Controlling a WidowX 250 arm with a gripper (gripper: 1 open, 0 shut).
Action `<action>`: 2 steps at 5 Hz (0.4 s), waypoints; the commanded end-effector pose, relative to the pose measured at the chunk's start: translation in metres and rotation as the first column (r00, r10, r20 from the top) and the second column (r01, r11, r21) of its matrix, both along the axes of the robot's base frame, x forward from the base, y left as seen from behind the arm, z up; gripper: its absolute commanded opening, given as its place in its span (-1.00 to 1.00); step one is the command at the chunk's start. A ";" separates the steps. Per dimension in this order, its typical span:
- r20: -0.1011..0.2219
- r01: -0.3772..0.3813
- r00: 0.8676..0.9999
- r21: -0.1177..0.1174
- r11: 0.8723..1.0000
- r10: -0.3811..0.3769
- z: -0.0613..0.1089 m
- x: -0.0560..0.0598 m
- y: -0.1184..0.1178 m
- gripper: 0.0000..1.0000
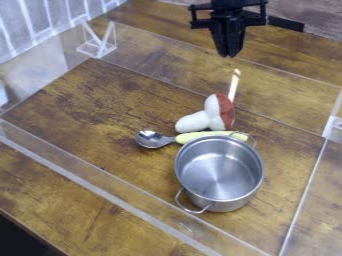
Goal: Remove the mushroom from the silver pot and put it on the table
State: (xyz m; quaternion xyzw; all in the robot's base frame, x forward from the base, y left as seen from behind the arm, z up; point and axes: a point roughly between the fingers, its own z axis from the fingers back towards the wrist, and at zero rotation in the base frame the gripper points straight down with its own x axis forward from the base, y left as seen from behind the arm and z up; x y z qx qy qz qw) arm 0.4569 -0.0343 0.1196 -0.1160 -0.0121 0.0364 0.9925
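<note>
Mushroom (210,113): reddish-brown cap, cream stem, lying on its side on the surface (94,110), stem end toward the left, cap to the right. Out of the pot, just behind its far rim; possibly touching it, hard to tell. Silver pot (218,172): upright, shiny, empty, loop handle at near rim.

The black robot arm comes down from the far top edge, right of centre, its black two-fingered gripper (227,45) pointing almost straight down. Its dark fingers sit close together, holding nothing, in mid-air.
</note>
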 end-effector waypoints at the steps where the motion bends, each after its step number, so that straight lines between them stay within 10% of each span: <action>1: 0.107 0.020 0.994 0.013 1.000 -0.021 0.040 -0.001 -0.006 1.00; 2: 0.082 0.021 0.996 0.015 1.000 -0.022 0.027 -0.002 -0.007 1.00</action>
